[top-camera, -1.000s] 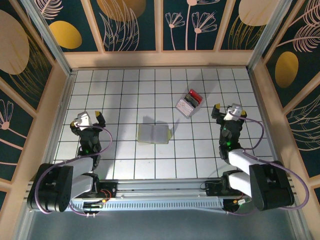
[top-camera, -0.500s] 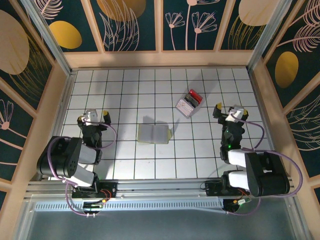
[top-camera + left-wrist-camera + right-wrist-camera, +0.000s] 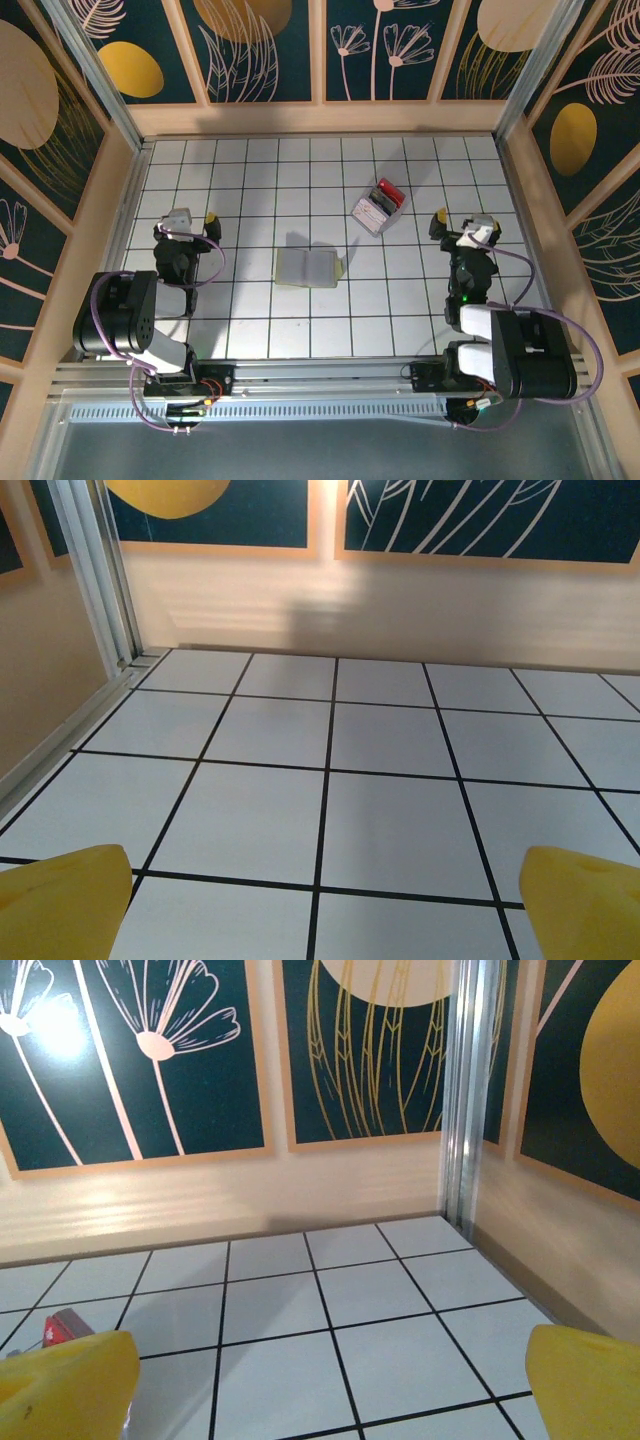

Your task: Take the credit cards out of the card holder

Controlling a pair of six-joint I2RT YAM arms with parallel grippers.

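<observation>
Some flat grey thing is lying in the middle of the bench [image 3: 250,180]. Its pale side faces up, and a strip of the yellow-green cover peeks out along its right edge. From overhead you can't really make out what it is; it's too small to tell.

Up and to the right of it, well apart, there's the card holder [image 3: 378,207] with what look like cards stood on edge, one of them red. My guess is those are the ones still to come out, so none of the job looks done. Honestly can't confirm that though.

Both your arms are tucked back on their own sides, neither one at the holder. Left claw [image 3: 184,226] is wide open and holding nothing, and in its wrist view the yellow fingertips [image 3: 60,905] sit far apart over bare tiles. Right claw [image 3: 463,226] is spread just as wide and empty too. With the cards still in the holder, you've got a full reach-in ahead of you.
</observation>
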